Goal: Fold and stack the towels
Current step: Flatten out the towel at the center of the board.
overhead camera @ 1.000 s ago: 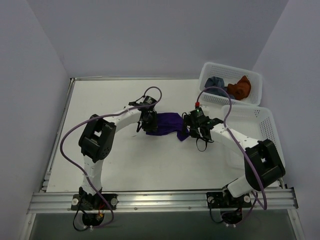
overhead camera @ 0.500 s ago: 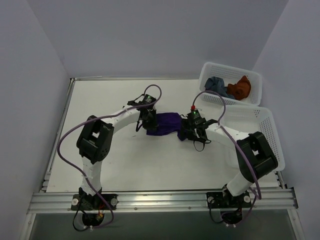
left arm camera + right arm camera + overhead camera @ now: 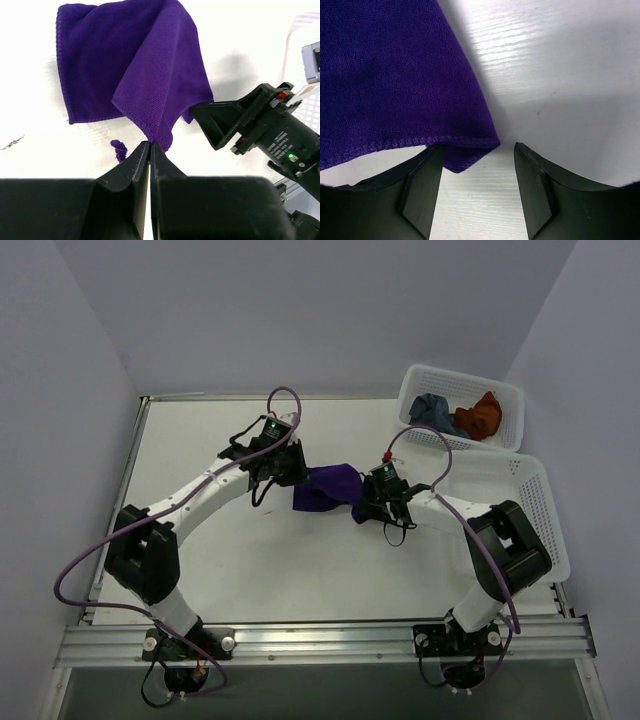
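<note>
The deep purple towel (image 3: 327,488) lies mid-table, one corner pulled up into a peak. My left gripper (image 3: 297,476) is shut on that raised corner; in the left wrist view the jaws (image 3: 150,146) pinch the towel (image 3: 125,65). My right gripper (image 3: 361,508) is open at the towel's right end. In the right wrist view a towel corner (image 3: 462,159) lies between its spread fingers (image 3: 477,150), not gripped. The slate blue-grey towel (image 3: 430,408) and the rust orange-brown towel (image 3: 480,415) lie crumpled in the far white basket (image 3: 508,392).
A second white perforated basket (image 3: 535,502) stands at the right table edge, beside the right arm. The right gripper's black body shows in the left wrist view (image 3: 260,125), close to the towel. Grey walls enclose the table on three sides.
The left arm has swung out to the left and back, drawing the held towel corner with it. The right gripper has moved only slightly left, still at the towel's right corner.
</note>
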Controlling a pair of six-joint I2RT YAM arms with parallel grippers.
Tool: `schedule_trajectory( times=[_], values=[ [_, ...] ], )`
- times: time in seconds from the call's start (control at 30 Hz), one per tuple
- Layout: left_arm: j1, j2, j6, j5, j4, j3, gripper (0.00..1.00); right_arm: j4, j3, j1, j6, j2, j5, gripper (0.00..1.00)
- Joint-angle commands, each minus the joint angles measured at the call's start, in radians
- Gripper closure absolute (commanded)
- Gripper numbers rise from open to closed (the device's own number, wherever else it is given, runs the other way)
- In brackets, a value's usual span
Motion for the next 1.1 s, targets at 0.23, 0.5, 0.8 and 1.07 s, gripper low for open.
schedule_trajectory(
  times=[0.23, 0.5, 0.8, 1.07],
  values=[
    [0.013, -0.165, -0.081, -0.145, -0.04, -0.059, 0.98, -0.003, -0.032, 0.137, 0.048, 0.006, 0.007, 0.45],
    [0.044, -0.294, -0.102, -0.208, -0.058, -0.157, 0.98, -0.029, -0.025, 0.191, 0.058, 0.034, 0.091, 0.5],
    [0.067, -0.325, -0.101, -0.196, -0.063, -0.192, 0.98, 0.115, -0.06, 0.232, -0.046, 0.01, 0.123, 0.97],
    [0.084, -0.389, -0.085, -0.219, -0.072, -0.203, 0.98, 0.155, -0.051, 0.254, -0.252, -0.15, 0.131, 1.0]
  ],
)
